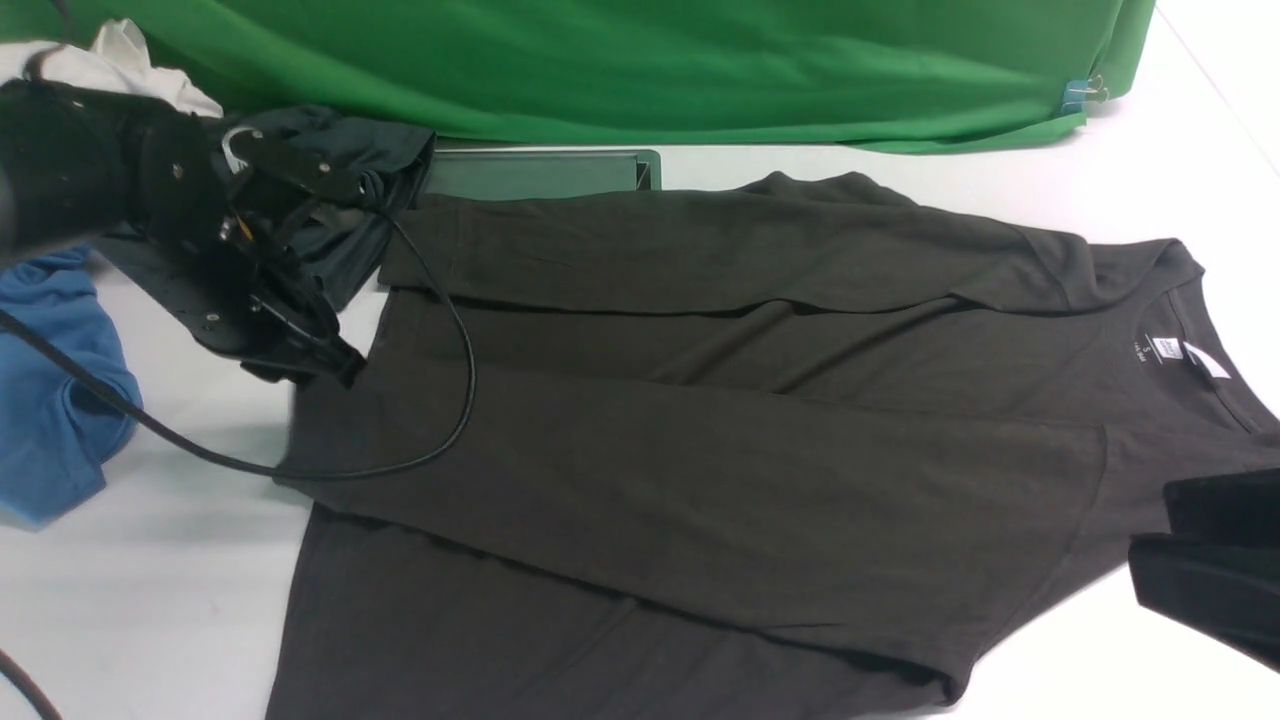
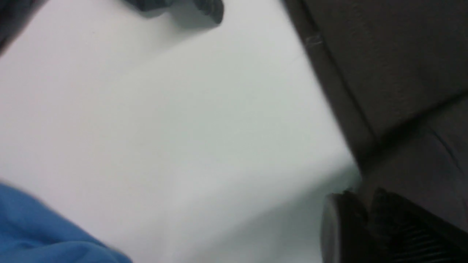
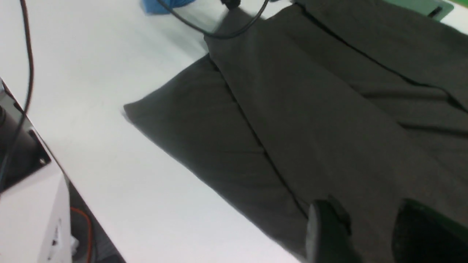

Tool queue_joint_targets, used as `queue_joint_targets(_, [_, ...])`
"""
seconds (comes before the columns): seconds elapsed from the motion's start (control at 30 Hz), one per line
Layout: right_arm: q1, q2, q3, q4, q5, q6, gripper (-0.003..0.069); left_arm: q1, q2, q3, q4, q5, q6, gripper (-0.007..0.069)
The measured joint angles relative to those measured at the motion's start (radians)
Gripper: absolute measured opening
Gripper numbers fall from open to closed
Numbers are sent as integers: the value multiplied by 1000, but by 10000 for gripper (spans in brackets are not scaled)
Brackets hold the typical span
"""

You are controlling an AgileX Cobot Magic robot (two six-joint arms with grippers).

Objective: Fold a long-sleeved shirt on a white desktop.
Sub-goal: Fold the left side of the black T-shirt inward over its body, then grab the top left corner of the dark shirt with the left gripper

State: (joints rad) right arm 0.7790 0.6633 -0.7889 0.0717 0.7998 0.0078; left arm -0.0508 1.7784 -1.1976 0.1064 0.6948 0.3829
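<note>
The left tool (image 1: 315,375) reached in from the left, its tips at the hem-side end of the near sleeve (image 1: 760,500); whether they gripped the knit or only rested at it, I could not tell. It was probably there to lay the cuff end over the torso. The right tool (image 3: 369,212) had its jaws parted with nothing between them, near the near-right part of the shirt, likely having no cloth to carry at that point.

From the left tool, the long-sleeved shirt (image 1: 620,560) spread rightward across the white tabletop (image 1: 180,590), its crew neck (image 1: 1160,350) at the far right. The far sleeve (image 1: 700,250) lay along the far edge, the near one slantwise across the body, presumably tucked in to narrow it for folding. Beyond the left tool sat a charcoal garment (image 1: 375,145); a blue garment (image 1: 50,400) lay left of it.
</note>
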Motion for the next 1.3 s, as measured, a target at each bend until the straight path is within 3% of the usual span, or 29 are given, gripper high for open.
queue_joint_targets(0.13, [0, 43, 0, -32, 25, 111, 318, 1, -14, 0, 4, 1, -24, 329])
queue_joint_targets(0.2, [0, 119, 0, -72, 82, 187, 366, 1, -46, 0, -35, 27, -82, 451])
queue_joint_targets(0.33, [0, 259, 0, -91, 133, 220, 405, -12, -131, 0, -147, 74, -116, 513])
queue_joint_targets(0.43, [0, 381, 0, -112, 137, 230, 412, -56, -218, 9, -197, 148, -123, 447])
queue_joint_targets(0.5, [0, 468, 0, -134, 139, 250, 415, -111, -288, 41, -210, 189, -123, 340])
queue_joint_targets(0.57, [0, 550, 0, -147, 129, 267, 416, -174, -382, 105, -218, 207, -123, 173])
queue_joint_targets(0.6, [0, 550, 0, -148, 127, 269, 416, -187, -391, 112, -221, 209, -123, 158])
queue_joint_targets(0.67, [-3, 654, 0, -152, 61, 284, 416, -273, -527, 224, -250, 201, -123, 37])
queue_joint_targets(0.9, [-101, 844, 0, -152, -52, 298, 416, -356, -751, 442, -257, 155, -123, 18])
queue_joint_targets(1.13, [-111, 978, 0, -118, -67, 267, 390, -356, -847, 506, -180, 167, -123, 18])
queue_joint_targets(1.2, [-111, 991, -3, -80, -61, 224, 265, -356, -864, 506, -159, 173, -123, 18])
queue_joint_targets(1.3, [-111, 992, -3, -64, -57, 204, 173, -356, -870, 506, -156, 182, -124, 18])
